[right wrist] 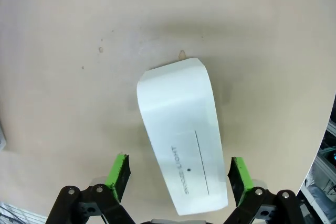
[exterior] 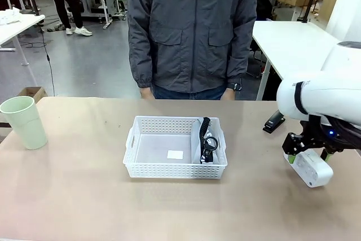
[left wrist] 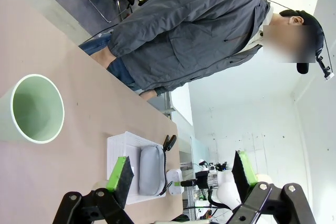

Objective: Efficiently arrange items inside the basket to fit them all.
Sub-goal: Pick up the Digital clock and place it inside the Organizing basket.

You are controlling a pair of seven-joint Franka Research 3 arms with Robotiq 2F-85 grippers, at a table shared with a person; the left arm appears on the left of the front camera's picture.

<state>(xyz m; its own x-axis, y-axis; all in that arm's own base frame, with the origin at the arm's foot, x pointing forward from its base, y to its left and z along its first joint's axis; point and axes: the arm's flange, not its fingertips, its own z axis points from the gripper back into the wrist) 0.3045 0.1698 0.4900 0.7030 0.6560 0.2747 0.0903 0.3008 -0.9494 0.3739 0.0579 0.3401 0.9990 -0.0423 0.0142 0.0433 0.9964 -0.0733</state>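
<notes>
Front view: white basket (exterior: 175,119) is seen mid-desk (exterior: 84,196), w/ grey pouch (exterior: 204,139) stood on edge against its right-end wall, black strap on top. A small white label is seen on the basket floor. Green cup (exterior: 23,121) is set upright by desk's left edge, well apart from basket. Black stapler (exterior: 274,121) is laid toward far right corner. White box (exterior: 313,169) is laid flat near right edge, outside basket. R gripper (exterior: 308,158) is held low over the box, jaws spread wide, box straddled betw. green pads (right wrist: 122,174); a gap is seen at one pad, nothing pinched. L wrist view: L gripper (left wrist: 182,166) is spread too, nothing held betw. its fingers. Person (exterior: 192,26) is stood at far edge.
</notes>
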